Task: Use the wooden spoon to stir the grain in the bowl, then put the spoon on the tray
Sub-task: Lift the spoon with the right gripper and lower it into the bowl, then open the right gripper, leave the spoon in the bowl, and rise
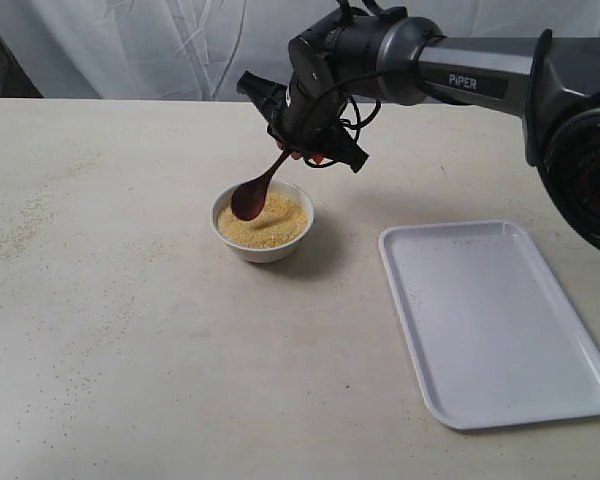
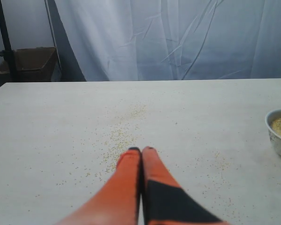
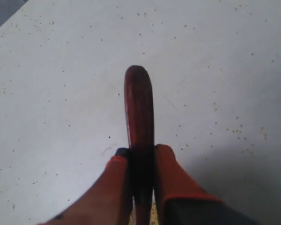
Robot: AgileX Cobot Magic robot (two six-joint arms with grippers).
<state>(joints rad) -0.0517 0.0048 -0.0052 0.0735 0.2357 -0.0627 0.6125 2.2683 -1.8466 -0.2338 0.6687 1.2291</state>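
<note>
A small white bowl (image 1: 264,245) holds golden-yellow grain (image 1: 270,224) near the middle of the table. The dark reddish-brown wooden spoon (image 1: 252,193) slants down into it, its oval end at the grain's left side. My right gripper (image 1: 298,152) is shut on the spoon's handle (image 3: 139,108) above the bowl's far rim. The white tray (image 1: 490,320) lies to the right of the bowl with nothing on it. My left gripper (image 2: 141,149) is shut and holds nothing, over scattered grains; the bowl (image 2: 280,133) shows at that view's edge. It is out of the exterior view.
Loose grains (image 1: 25,225) are strewn over the beige table, mostly to the left. A white curtain (image 1: 130,45) hangs behind the table. A cardboard box (image 2: 30,63) stands past the table's far corner in the left wrist view.
</note>
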